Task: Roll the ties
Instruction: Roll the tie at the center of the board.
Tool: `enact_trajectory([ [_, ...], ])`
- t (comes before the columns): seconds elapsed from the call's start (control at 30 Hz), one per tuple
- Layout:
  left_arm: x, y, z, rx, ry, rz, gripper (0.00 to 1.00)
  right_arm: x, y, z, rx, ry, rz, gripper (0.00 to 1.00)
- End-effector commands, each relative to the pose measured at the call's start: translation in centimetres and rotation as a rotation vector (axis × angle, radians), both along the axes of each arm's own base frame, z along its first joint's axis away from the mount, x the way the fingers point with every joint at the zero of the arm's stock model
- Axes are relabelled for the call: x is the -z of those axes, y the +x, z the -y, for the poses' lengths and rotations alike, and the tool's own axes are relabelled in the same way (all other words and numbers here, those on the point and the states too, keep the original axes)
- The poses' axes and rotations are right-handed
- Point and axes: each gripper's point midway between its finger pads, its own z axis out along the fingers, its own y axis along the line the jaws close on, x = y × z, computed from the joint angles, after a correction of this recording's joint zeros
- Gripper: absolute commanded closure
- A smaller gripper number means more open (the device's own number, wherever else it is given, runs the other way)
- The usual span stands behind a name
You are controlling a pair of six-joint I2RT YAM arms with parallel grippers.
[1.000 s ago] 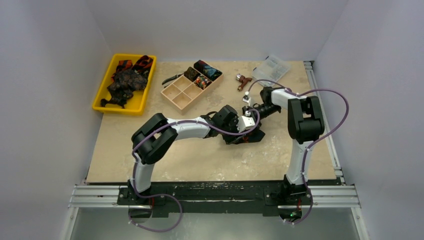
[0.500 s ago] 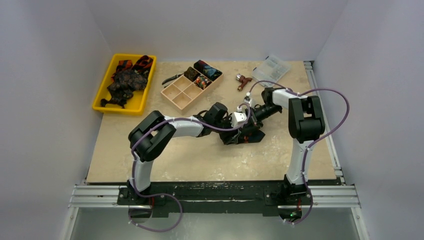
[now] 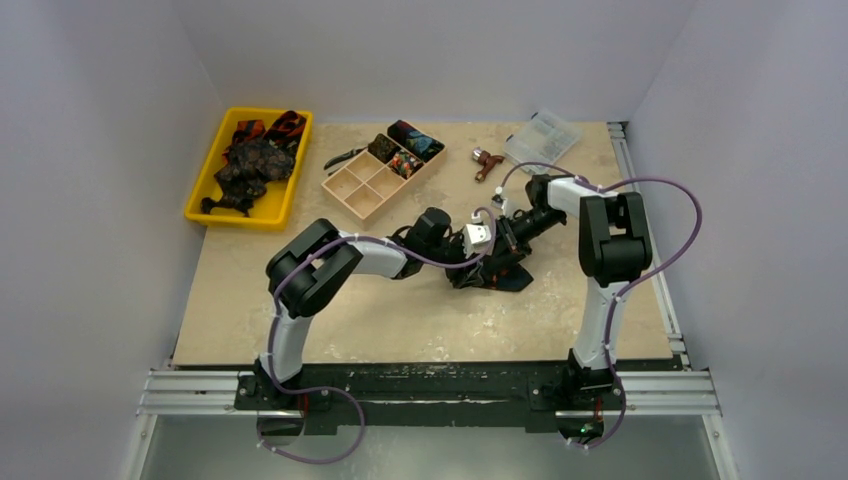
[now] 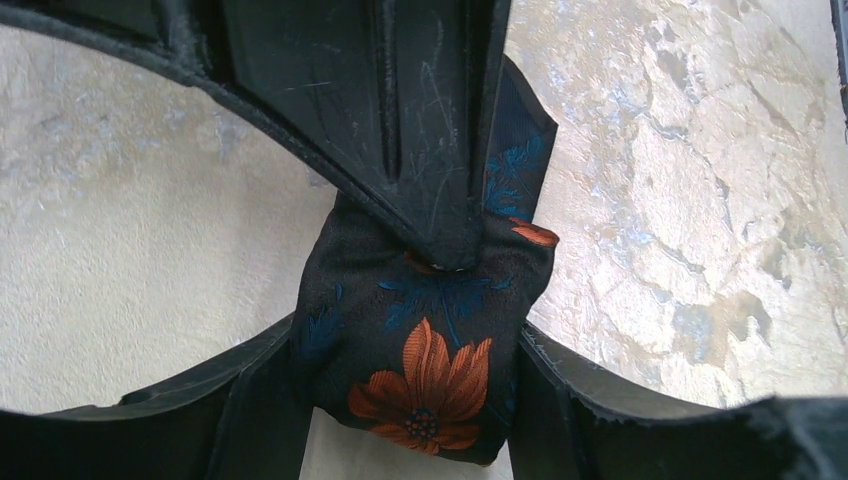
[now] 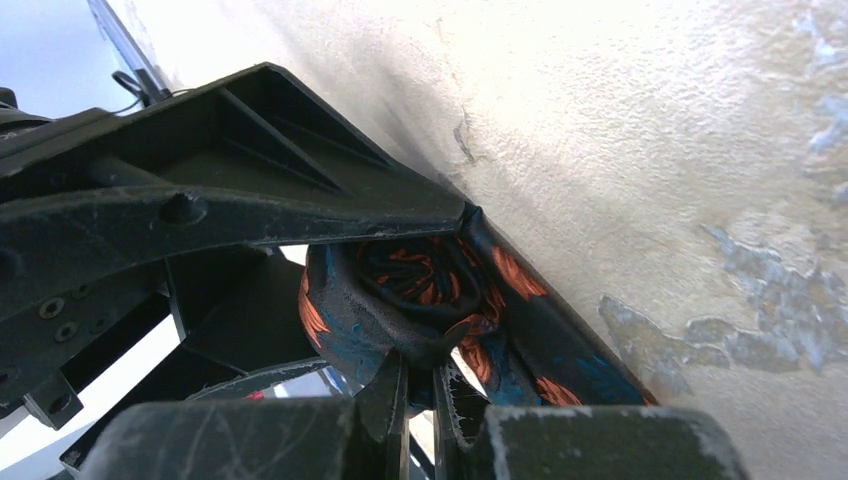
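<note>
Rolled tie [image 4: 420,385], centre of table [image 3: 400,320], largely hidden from above. R gripper [image 5: 420,375] pinches its core, jaws near-closed; L gripper [image 4: 407,335] straddles it, squeeze unclear. Behind: yellow tray [image 3: 200,210] w/ loose ties [image 3: 255,160], divided box [image 3: 362,190].

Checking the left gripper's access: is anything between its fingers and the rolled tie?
Nothing visible. The fingers of the left gripper flank the rolled tie on both sides with nothing between them and the tie. The right gripper, opposite, is shut on the roll's fabric, right between the left fingers.
</note>
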Motion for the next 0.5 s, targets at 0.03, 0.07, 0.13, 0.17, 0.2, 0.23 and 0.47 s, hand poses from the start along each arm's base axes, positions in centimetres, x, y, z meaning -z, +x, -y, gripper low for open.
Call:
enact_trajectory([
  [0.03,0.0,-1.2,1.1,0.084,-0.027,0.116,0.41,6.8,1.9,5.5,-0.136,-0.381,0.181,1.0],
  [0.07,-0.5,-1.2,0.7,0.075,-0.036,0.126,0.4,6.8,1.9,5.5,-0.143,-0.381,0.187,1.0],
  [0.13,-1.6,-2.0,-0.2,0.081,-0.063,0.158,0.37,6.8,1.9,5.4,-0.149,-0.377,0.191,1.0],
  [0.17,-2.1,-2.4,-0.7,0.085,-0.071,0.175,0.35,6.8,1.8,5.2,-0.158,-0.365,0.191,1.0],
  [0.2,-2.2,-2.7,-1.2,0.085,-0.068,0.185,0.34,6.9,1.7,5.0,-0.166,-0.355,0.19,1.0],
  [0.23,-2.6,-2.8,-1.6,0.077,-0.067,0.198,0.32,6.9,1.6,4.8,-0.175,-0.346,0.192,1.0],
  [0.47,-3.0,-1.9,-1.2,0.04,-0.093,0.183,0.08,6.7,2.5,3.9,-0.207,-0.33,0.24,1.0],
])
